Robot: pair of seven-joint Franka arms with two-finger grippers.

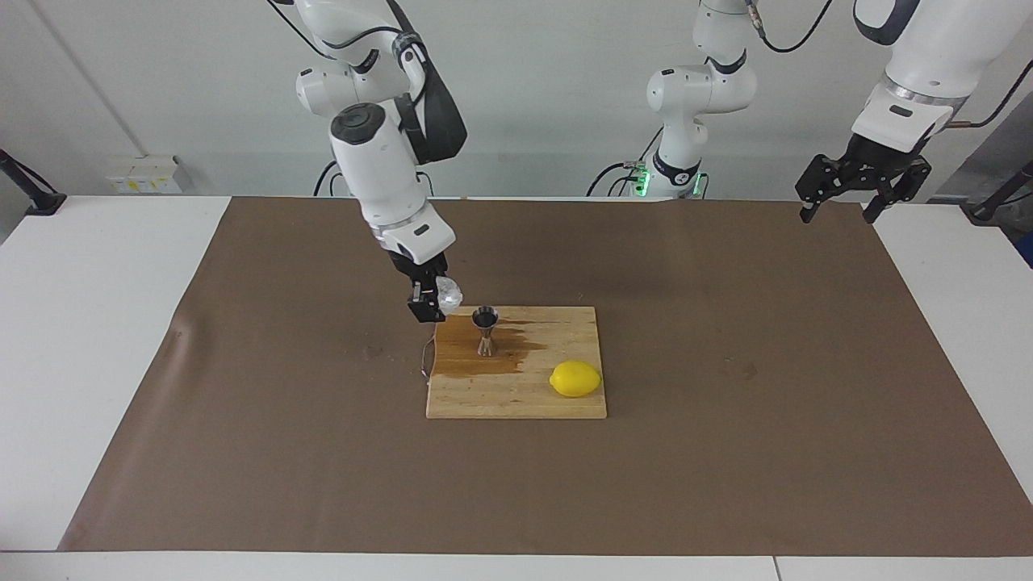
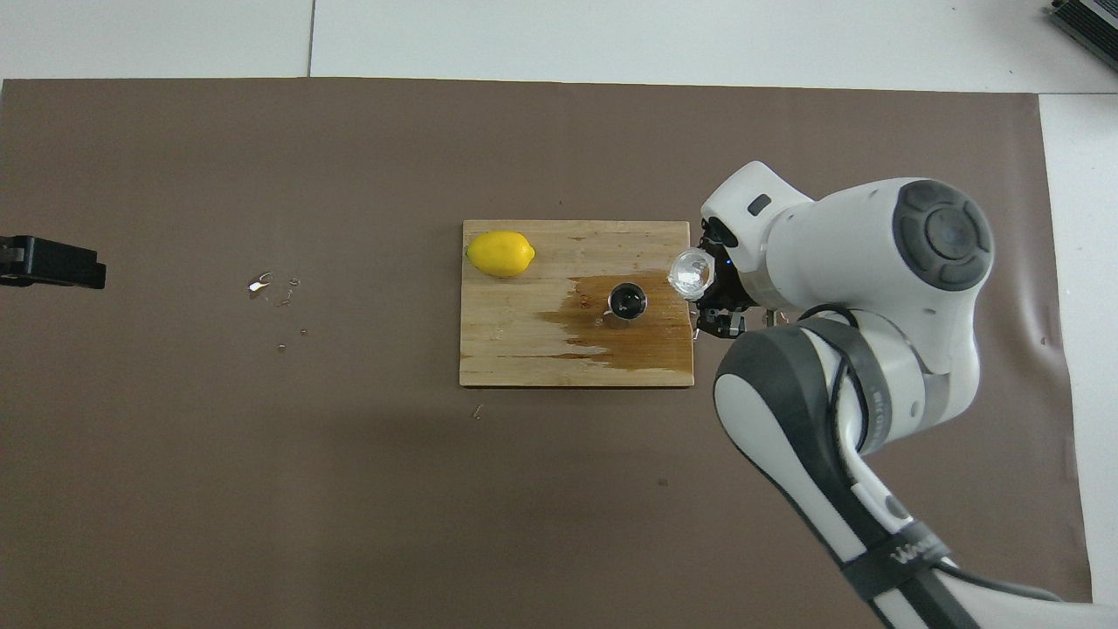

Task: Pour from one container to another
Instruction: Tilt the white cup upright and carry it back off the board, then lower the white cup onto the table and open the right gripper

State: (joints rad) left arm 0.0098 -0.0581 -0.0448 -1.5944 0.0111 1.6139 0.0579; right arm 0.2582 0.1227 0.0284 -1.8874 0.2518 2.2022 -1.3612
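The right fingers grip the stiff, clear glass around its body, tilted beside the jigger; left fingers spread.

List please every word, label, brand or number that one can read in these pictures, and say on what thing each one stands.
No text can be read in full.
White letters on the dark band of the white right arm: only partly visible, not readable.
Pale box on the wall: markings too small to read.
Wooden cutting board, yellow lemon, silver hourglass-shaped metal jigger, clear drinking glass: no text visible.
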